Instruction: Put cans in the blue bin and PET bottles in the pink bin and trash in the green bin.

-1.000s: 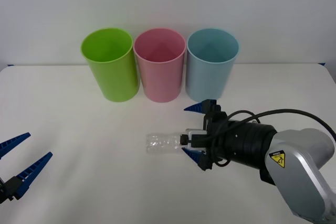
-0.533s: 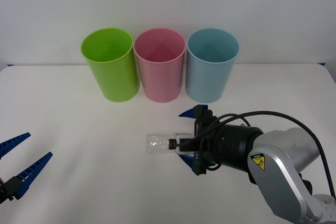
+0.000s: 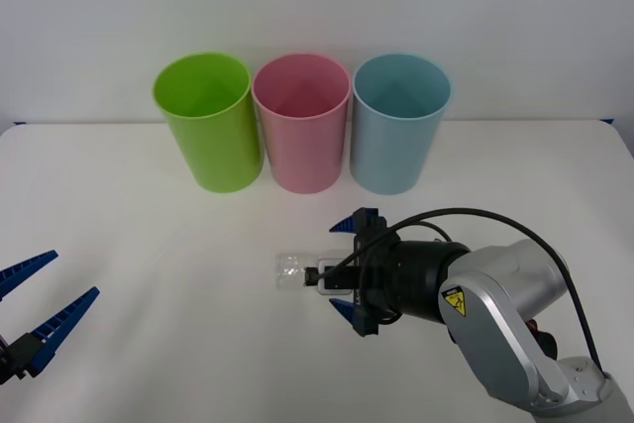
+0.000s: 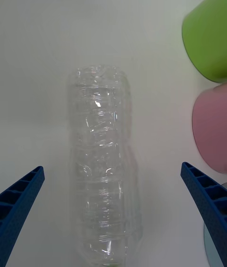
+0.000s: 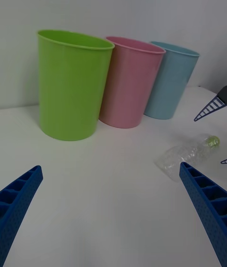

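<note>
From my seat, the PET bottle (image 3: 293, 269) lies lengthwise at frame centre, cap end between my right gripper (image 3: 349, 267) fingers, wide open, holding nothing; left gripper (image 3: 40, 304) parked open, lower left.

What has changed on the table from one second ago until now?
The right gripper, open, has moved leftward along the lying clear crinkled plastic bottle, so its blue fingers now straddle it, not yet closed. The bottle, the three bins and the open left gripper stayed put.
</note>
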